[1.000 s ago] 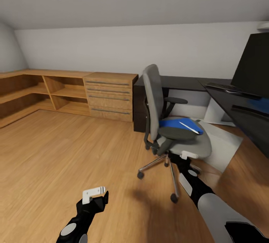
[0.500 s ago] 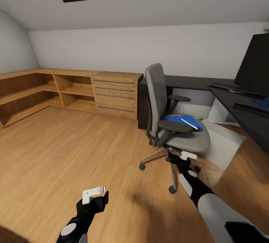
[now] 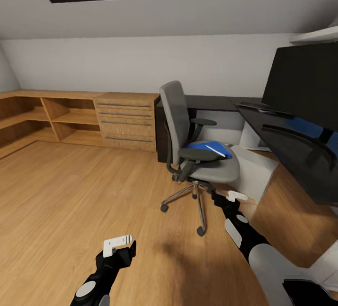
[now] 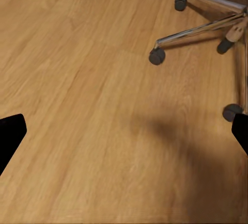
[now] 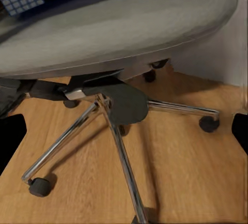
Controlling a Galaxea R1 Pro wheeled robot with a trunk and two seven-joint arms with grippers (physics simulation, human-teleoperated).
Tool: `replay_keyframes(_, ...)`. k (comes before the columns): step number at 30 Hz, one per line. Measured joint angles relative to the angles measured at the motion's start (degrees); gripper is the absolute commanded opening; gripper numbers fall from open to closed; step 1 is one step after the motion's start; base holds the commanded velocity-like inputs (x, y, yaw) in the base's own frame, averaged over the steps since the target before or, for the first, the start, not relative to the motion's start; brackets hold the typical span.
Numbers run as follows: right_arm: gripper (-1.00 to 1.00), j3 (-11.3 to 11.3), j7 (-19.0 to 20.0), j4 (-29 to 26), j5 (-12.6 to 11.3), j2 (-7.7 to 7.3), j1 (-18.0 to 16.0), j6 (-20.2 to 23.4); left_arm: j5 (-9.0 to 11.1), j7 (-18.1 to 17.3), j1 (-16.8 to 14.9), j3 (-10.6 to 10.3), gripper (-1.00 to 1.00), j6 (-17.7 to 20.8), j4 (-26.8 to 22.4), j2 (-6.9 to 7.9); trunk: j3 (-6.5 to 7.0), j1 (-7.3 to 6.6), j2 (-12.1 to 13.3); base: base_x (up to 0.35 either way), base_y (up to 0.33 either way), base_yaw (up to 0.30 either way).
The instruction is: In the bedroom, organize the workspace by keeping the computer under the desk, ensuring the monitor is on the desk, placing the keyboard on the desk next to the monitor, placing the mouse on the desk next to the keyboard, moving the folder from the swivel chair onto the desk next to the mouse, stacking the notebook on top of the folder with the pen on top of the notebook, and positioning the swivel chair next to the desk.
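Nearest the robot, the black left gripper with white fingertips (image 3: 123, 244) hangs low over the light wooden plank floor (image 3: 70, 193), holding nothing; in the left wrist view its dark finger pads (image 4: 10, 136) sit at the two opposite edges of the frame, so the jaws stand spread apart. Further forward, the black right gripper (image 3: 233, 196) is extended toward the chrome star base beneath the grey upholstered swivel chair with black armrests (image 3: 188, 132); its pads (image 5: 11, 136) likewise stand wide apart and empty in the right wrist view, with the seat underside and chrome legs ahead of them. On the chair seat lies a flat blue item (image 3: 206, 148), probably the folder with the notebook, though the layers cannot be separated; the thin white pen (image 3: 215, 150) rests on top of it. Just beyond the chair stands the light grey boxy computer tower (image 3: 251, 169), at the edge of the black-topped L-shaped desk (image 3: 281, 141); whether it is fully under the top cannot be told. The wide black flat monitor (image 3: 305, 82) stands on the desk, with a flat black keyboard (image 3: 256, 106) beside it. Against the far wall runs a low light-wood cabinet with long handles (image 3: 124, 120). Judged status: monitor and keyboard placed; the blue items, pen and chair positioning remain. The mouse is not identifiable.
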Motion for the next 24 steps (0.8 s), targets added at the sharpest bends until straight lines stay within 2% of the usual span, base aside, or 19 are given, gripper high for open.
replay_keyframes(10, 1.00, 0.0, 0.0, 0.0, -0.1, 0.00, 0.0, 0.0, 0.0, 0.0, 0.0, 0.4, 1.00, 0.0, -0.2, 0.01, 0.09, 0.00, 0.0, 0.000, 0.000, -0.269)
replay_keyframes(15, 1.00, 0.0, 0.0, -0.1, -0.2, -0.14, 0.0, 0.0, 0.2, -0.1, 0.0, 3.5, 1.00, 0.0, -0.4, -0.06, 0.06, 0.00, 0.0, 0.000, 0.000, -0.062)
replay_keyframes(24, 1.00, 0.0, -0.1, -0.1, -0.2, -0.08, 0.0, 0.0, 0.2, -0.2, 0.0, 4.0, 1.00, 0.0, -0.4, -0.07, 0.06, 0.00, 0.0, 0.000, 0.000, -0.004)
